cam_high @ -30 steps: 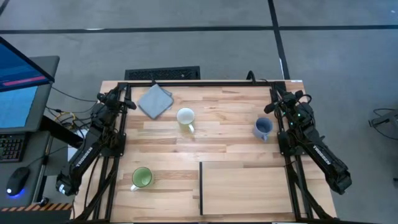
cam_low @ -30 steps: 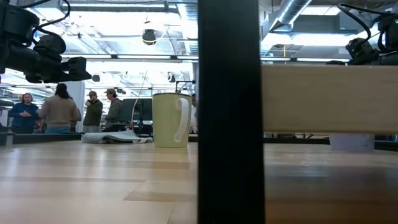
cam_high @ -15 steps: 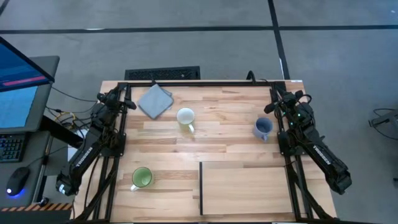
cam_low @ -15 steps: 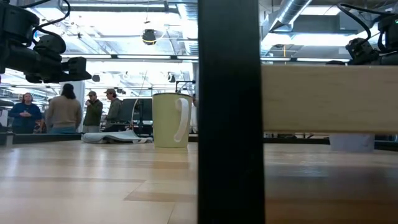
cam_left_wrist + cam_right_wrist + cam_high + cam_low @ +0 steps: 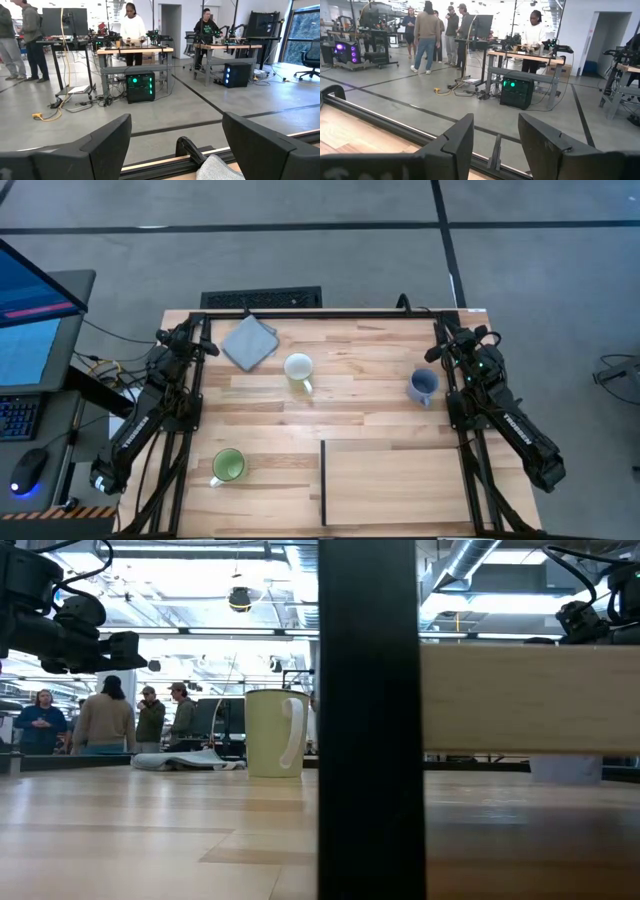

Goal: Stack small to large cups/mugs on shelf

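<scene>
Three mugs stand upright on the planked table. The cream-white mug (image 5: 298,369) (image 5: 274,732) is at the far middle. The blue-grey mug (image 5: 423,386) is at the right and the bright green mug (image 5: 228,467) at the near left; the green one does not show in the low view. The shelf (image 5: 392,482) is a pale wood panel with a dark strip on its left edge, at the near right. My left gripper (image 5: 205,345) (image 5: 177,145) hovers open at the far left, above the table. My right gripper (image 5: 440,345) (image 5: 495,145) hovers open at the far right, beyond the blue-grey mug.
A grey folded cloth (image 5: 249,341) (image 5: 217,170) lies at the far left of the table, next to my left gripper. In the low view the shelf's dark post (image 5: 366,720) and wood board (image 5: 530,700) block much of the right side. Several people stand in the room beyond.
Neither arm nor any mug has moved. Only a person in the room behind the table has stepped a little to the right in the low view.
</scene>
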You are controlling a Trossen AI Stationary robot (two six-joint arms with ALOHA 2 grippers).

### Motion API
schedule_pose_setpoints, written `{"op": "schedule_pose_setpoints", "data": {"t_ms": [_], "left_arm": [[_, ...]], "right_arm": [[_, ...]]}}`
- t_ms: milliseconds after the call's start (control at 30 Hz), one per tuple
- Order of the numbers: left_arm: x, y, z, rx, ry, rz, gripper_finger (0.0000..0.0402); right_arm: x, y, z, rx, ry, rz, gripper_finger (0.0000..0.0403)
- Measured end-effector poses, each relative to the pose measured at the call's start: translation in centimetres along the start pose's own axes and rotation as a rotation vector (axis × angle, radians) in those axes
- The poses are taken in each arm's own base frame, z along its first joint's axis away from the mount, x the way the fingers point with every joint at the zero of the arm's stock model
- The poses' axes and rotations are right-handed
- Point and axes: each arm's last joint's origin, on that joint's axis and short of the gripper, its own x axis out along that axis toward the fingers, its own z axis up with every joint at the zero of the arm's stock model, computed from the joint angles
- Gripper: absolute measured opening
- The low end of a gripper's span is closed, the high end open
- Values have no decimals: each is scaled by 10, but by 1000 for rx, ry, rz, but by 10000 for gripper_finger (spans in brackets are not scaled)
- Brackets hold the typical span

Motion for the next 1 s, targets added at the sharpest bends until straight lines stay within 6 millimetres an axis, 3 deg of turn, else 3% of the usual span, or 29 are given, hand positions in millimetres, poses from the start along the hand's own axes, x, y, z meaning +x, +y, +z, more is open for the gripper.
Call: {"op": "schedule_pose_setpoints", "data": {"t_ms": [1000], "left_arm": [[0,0,0,0,0,0,304]], "right_arm": [[0,0,0,36,-3,1,178]]}}
